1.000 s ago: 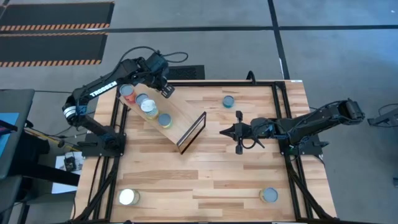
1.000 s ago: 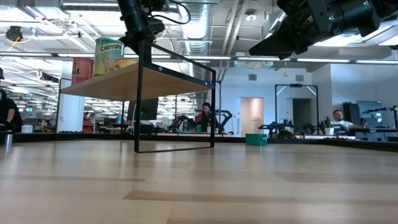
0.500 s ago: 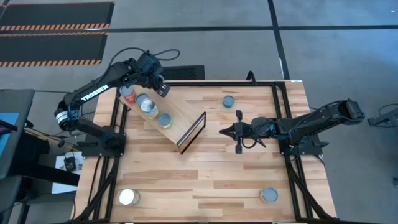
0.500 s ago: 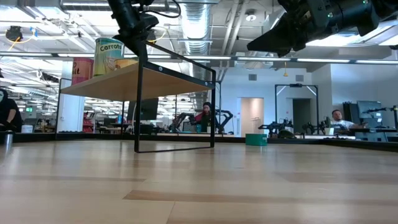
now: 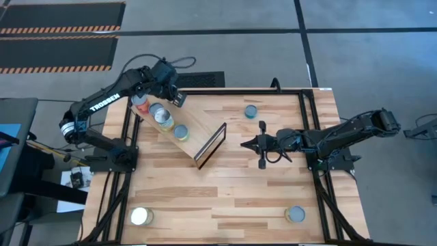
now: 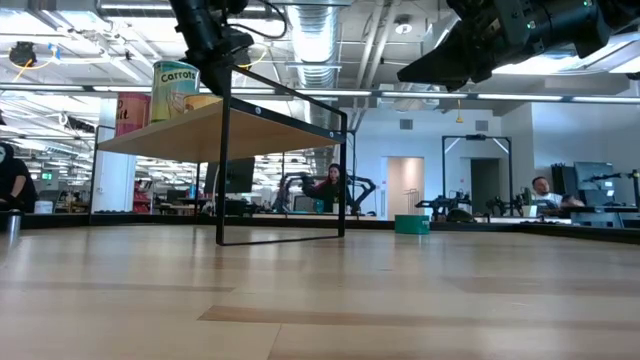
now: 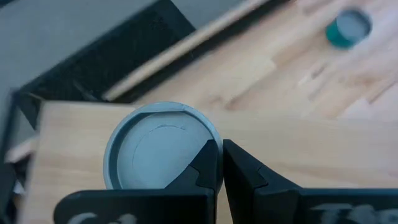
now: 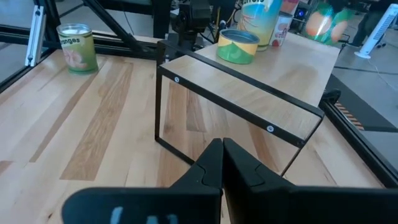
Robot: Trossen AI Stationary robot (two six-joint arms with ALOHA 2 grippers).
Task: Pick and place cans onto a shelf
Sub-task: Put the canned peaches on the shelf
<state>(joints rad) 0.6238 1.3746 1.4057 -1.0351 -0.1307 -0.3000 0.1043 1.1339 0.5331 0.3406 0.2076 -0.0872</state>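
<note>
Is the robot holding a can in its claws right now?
No. The left gripper is shut and empty above a can on the shelf. The right gripper is shut and empty too.

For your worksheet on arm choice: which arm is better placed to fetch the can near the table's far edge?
Right, probably: the right gripper hovers near that can, while the left gripper sits over the shelf.
</note>
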